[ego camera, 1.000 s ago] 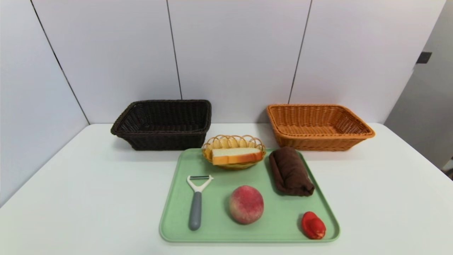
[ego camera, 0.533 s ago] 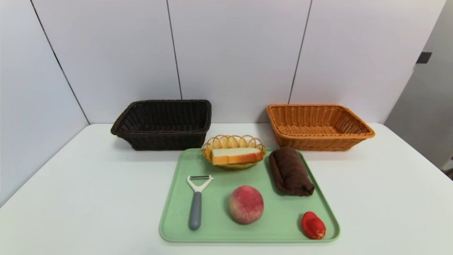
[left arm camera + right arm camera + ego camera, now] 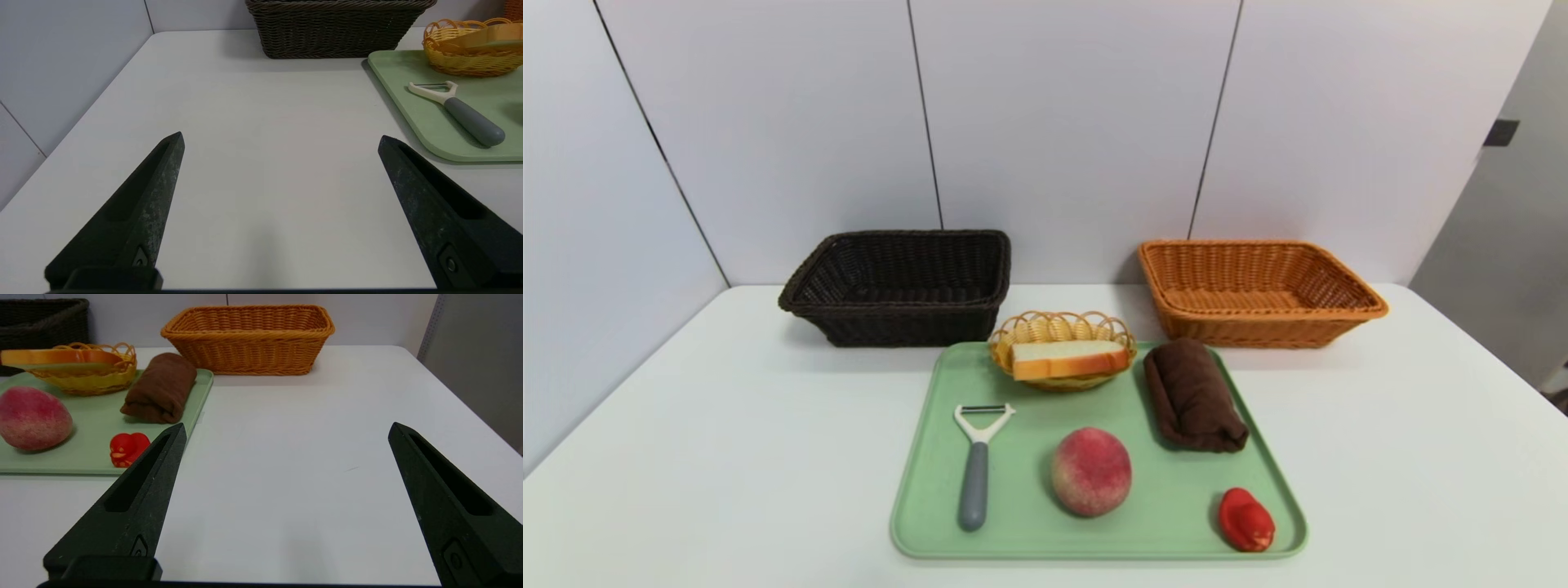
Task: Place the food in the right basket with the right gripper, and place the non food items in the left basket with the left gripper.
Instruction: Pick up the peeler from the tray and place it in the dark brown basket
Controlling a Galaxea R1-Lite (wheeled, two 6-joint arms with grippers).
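Pincers point level over the bench. We see the left pincer wide, empty, with the peeler and dark basket ahead; the right pincer wide, empty, with the red toy duck, peach, towel and orange basket ahead.

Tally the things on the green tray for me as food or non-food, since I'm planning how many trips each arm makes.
Food: 2 - bread slice, peach
Non-food: 4 - peeler, brown rolled towel, small wicker dish under the bread, red toy duck
Total: 6 on the tray
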